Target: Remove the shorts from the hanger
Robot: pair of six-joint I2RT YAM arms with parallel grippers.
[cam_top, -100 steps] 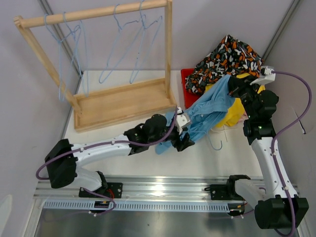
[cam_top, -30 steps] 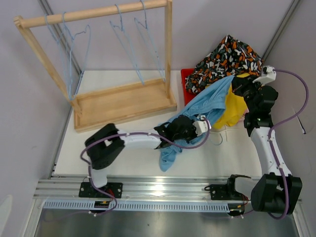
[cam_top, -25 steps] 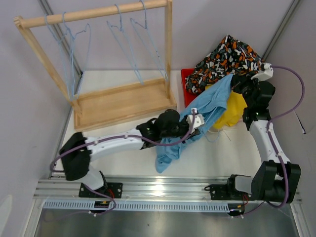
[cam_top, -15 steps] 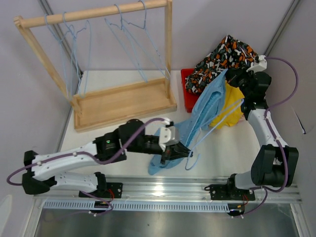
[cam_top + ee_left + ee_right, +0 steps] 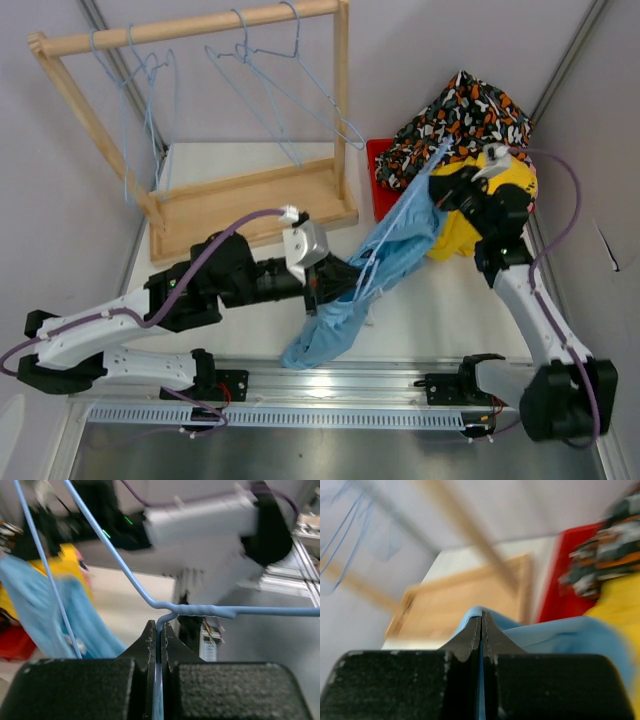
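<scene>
White tabletop (image 5: 440, 310), seen from above, with both arm bases at its near edge. A light wooden clothes rack (image 5: 250, 205) stands at the far left, and several empty pale blue wire hangers (image 5: 260, 75) hang from its top rail. A red bin (image 5: 380, 175) sits just right of the rack. Beside the bin lies a heap of garments, with the black-orange-white blotched shorts (image 5: 460, 115) on top and the plain yellow shorts (image 5: 500, 190) in front of them.

The plain light blue shorts (image 5: 400, 235) stretch diagonally between the two arms, from the heap down to the middle of the table, and their lower end hangs limp towards the near edge. A thin blue wire hanger (image 5: 200, 611) runs along this garment.

The left gripper (image 5: 335, 283) has its jaws pressed together on the twisted neck of that hanger. The left wrist view shows the wire pinched between the dark fingers (image 5: 145, 650).

The right gripper (image 5: 445, 188) is at the upper end of the cloth. Its jaws are closed tight on a fold of the light blue fabric, as the blurred right wrist view shows.
</scene>
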